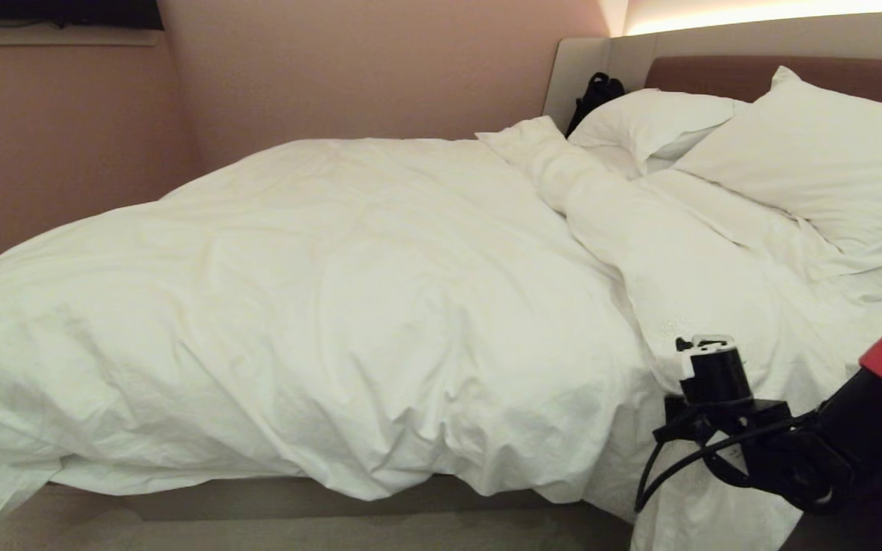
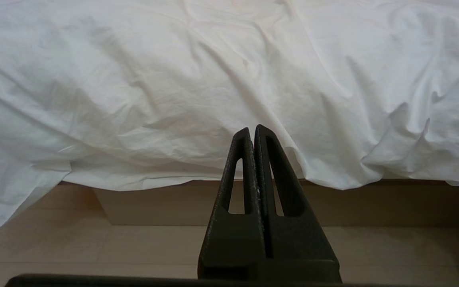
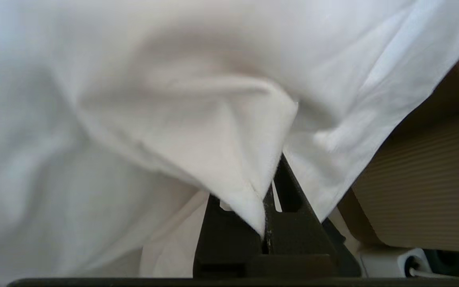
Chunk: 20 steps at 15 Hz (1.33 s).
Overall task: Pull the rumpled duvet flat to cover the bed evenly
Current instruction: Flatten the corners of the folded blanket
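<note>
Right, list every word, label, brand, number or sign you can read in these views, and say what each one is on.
None: no readable text anywhere.
The duvet, the pillows, the headboard and the bed base are plain and unmarked.
The right gripper and left gripper carry no lettering.

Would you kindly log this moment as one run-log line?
right end effector: shut on duvet edge | left end effector: shut, idle beside bed | duvet: rumpled, bunched toward pillows

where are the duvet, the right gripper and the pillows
duvet (image 1: pixel 318 306), head view, its broad creased top
right gripper (image 3: pixel 267 207), right wrist view, shut fingers pinching a duvet fold
pillows (image 1: pixel 816 164), head view, face of the nearer pillow
</note>
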Tool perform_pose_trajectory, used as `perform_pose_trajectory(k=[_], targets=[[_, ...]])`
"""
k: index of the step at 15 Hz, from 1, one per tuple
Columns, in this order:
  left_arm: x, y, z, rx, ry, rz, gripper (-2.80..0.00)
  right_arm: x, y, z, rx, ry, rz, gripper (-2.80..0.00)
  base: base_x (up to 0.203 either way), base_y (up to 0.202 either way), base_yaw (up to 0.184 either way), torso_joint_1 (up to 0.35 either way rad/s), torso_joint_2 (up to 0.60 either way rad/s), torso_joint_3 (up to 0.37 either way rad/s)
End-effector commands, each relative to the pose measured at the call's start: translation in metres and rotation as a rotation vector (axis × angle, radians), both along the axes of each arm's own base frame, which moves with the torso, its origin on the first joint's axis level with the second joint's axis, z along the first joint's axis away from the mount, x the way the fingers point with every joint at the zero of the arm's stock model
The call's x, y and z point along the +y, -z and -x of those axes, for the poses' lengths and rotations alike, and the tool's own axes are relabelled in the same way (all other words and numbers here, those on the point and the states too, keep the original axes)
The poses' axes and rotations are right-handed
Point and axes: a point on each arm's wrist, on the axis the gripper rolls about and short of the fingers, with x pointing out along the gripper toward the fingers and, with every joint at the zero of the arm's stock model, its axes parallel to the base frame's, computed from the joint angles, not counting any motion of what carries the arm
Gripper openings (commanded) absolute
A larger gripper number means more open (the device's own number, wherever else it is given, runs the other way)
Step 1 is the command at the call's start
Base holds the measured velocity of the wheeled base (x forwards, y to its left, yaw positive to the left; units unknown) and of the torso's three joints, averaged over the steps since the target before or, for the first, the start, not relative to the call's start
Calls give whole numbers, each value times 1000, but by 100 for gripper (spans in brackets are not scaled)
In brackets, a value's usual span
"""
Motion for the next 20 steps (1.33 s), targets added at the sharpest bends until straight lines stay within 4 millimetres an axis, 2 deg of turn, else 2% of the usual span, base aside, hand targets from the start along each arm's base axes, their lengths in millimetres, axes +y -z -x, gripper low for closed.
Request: perform_pose_trajectory(k=[1, 6, 9, 12, 14, 17, 20], targets=[[0, 0, 0, -1, -1, 0, -280, -4, -28, 6, -60, 7, -20, -280, 0, 0, 0, 0, 0, 0], [0, 0, 0, -1, -1, 0, -280, -14, -112, 36, -165, -14, -99, -280, 0, 0, 0, 0, 0, 0], [0, 0, 0, -1, -2, 0, -280, -18, -179, 57, -212, -71, -261, -280, 0, 0, 0, 0, 0, 0], [0, 0, 0, -1, -1, 0, -280, -21, -228, 78, -217, -138, -423, -280, 0, 0, 0, 0, 0, 0], [0, 0, 0, 3, 4, -9, -280, -23, -247, 85, -233, -156, -466, -280, 0, 0, 0, 0, 0, 0], [0, 1, 0, 7, 3, -47, -280, -17, -257, 88, -254, -194, -486, -280, 0, 0, 0, 0, 0, 0], [0, 1, 0, 8, 10, -67, -280, -3, -272, 91, -279, -297, -534, -280, 0, 0, 0, 0, 0, 0]])
